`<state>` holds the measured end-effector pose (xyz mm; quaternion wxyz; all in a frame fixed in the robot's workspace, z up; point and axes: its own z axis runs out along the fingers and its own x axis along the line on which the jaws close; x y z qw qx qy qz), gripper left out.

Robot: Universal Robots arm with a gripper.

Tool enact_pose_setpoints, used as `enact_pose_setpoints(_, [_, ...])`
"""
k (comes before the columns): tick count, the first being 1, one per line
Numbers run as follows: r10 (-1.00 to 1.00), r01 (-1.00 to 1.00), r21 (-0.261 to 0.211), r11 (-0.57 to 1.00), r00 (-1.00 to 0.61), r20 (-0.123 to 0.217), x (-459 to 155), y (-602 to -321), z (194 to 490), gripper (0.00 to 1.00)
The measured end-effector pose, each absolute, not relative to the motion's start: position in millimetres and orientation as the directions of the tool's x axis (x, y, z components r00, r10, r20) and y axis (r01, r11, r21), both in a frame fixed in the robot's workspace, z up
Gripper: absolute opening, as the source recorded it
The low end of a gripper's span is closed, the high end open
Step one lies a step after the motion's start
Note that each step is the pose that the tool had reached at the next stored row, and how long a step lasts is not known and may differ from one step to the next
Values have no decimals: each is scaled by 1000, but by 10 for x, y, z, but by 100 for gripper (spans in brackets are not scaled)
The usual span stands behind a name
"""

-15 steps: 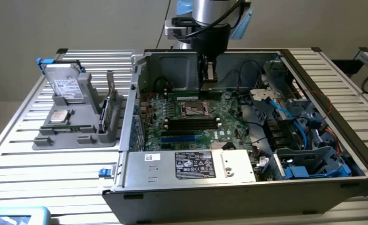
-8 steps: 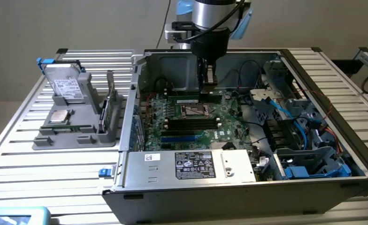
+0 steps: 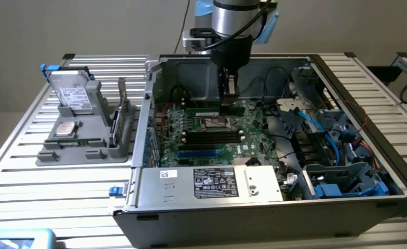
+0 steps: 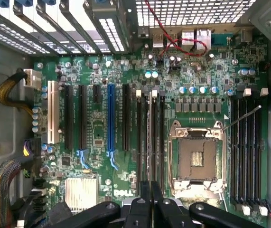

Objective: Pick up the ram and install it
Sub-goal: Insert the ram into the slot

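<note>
My gripper (image 3: 228, 92) reaches down into the open computer case (image 3: 155, 88), over the motherboard (image 3: 189, 150). The ram (image 3: 205, 110) is a narrow green stick with a white label. It hangs on edge above the memory slots on the near side of the CPU socket (image 3: 214, 123), and my gripper is shut on its top edge. From the wrist view the ram (image 4: 149, 142) is a thin grey strip running out from between the black fingertips (image 4: 142, 202), in line with a slot next to the CPU socket (image 4: 197, 159). It is not seated.
A grey holder tray (image 3: 58, 154) stands outside the case at the exterior view's left. It carries a hard drive (image 3: 72, 96), a square silver chip (image 3: 66, 128) and an upright card (image 3: 120, 122). The power supply (image 3: 211, 182) fills the case's near side. Cables and drive cages (image 3: 328, 145) crowd its right.
</note>
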<state>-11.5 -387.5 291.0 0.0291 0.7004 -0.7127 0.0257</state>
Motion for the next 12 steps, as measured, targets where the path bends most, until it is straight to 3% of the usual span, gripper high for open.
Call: enact_pose_setpoints(12, [-997,-1000,4,18,-17,77,-108,-3949,2747,12])
